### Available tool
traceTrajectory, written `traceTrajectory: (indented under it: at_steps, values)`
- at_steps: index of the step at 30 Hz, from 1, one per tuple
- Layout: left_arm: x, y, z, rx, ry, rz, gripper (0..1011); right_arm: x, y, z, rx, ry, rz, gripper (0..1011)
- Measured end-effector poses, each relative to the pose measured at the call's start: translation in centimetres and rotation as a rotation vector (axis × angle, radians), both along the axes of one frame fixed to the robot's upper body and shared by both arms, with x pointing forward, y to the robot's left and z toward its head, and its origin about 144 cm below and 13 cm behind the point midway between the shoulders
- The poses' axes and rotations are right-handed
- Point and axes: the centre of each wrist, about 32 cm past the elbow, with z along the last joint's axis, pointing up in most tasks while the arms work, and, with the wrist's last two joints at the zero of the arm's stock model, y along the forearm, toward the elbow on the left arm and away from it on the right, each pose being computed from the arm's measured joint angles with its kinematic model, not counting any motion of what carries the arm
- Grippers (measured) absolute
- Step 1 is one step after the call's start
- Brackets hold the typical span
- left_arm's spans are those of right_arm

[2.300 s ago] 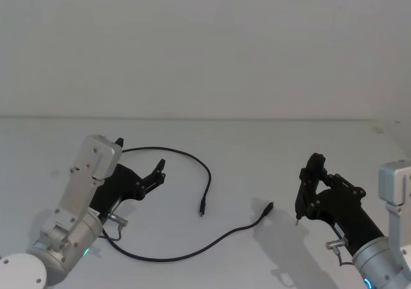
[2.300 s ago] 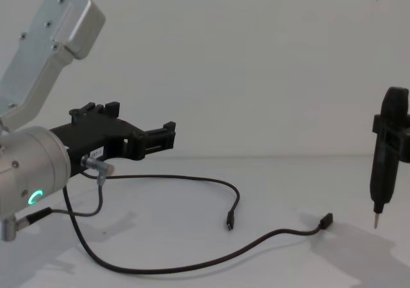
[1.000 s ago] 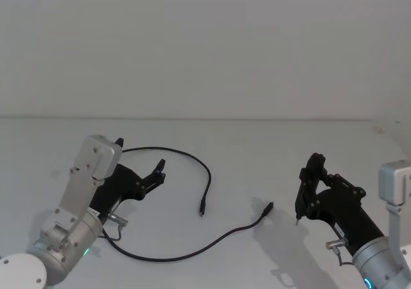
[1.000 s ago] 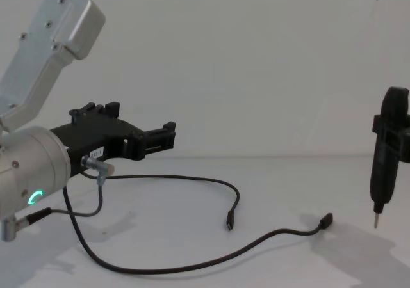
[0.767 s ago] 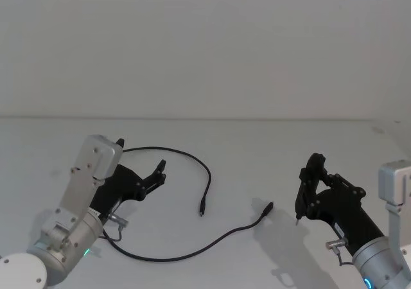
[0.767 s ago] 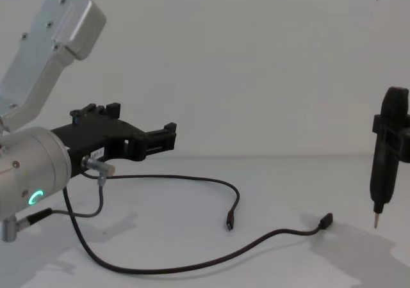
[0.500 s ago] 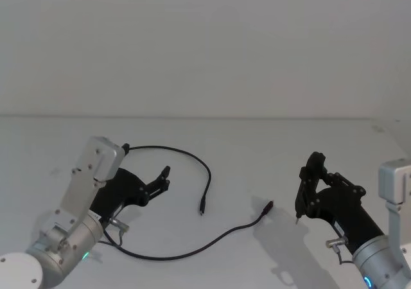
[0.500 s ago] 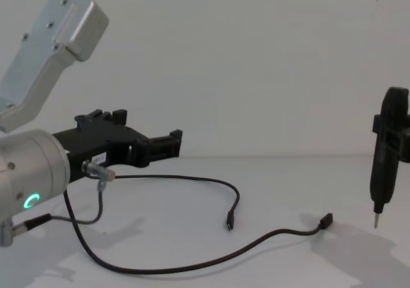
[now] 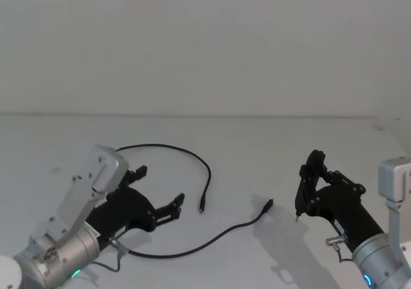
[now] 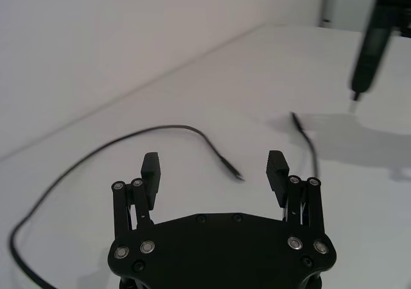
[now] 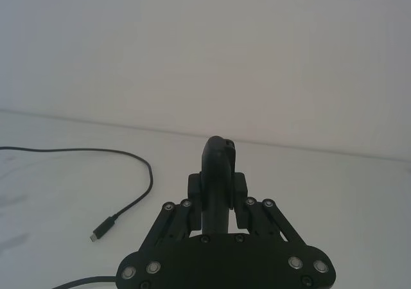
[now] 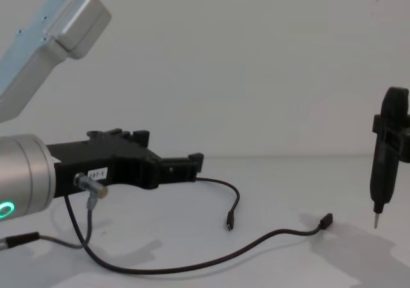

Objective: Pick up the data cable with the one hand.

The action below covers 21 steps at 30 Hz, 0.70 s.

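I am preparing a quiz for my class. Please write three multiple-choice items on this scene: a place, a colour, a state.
1. Where does the data cable lie? A on the table; B in a box; C on a hook.
2. Its colour? A red; B black; C white.
3. The left gripper is: A shut on a cup; B shut on cloth; C open, empty.

1 A: it curves flat across the table. 2 B: cord and plugs are black. 3 C: its fingers stand apart, nothing between. The right gripper, parked right, is shut on a pen-like tool.
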Motion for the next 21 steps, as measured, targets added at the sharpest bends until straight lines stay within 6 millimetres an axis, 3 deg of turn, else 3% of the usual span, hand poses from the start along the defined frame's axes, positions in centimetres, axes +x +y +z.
traceTrajectory:
  at_steps: [10, 21]
  values:
    - [-0.6, 0.3, 1.7, 0.024, 0.110, -0.128, 1001, 0.0, 0.0, 0.0, 0.000, 0.000, 0.000, 279]
    - [0.5, -0.5, 3.0, 0.068, 0.181, -0.191, 1001, 0.0, 0.0, 0.0, 0.000, 0.000, 0.000, 279]
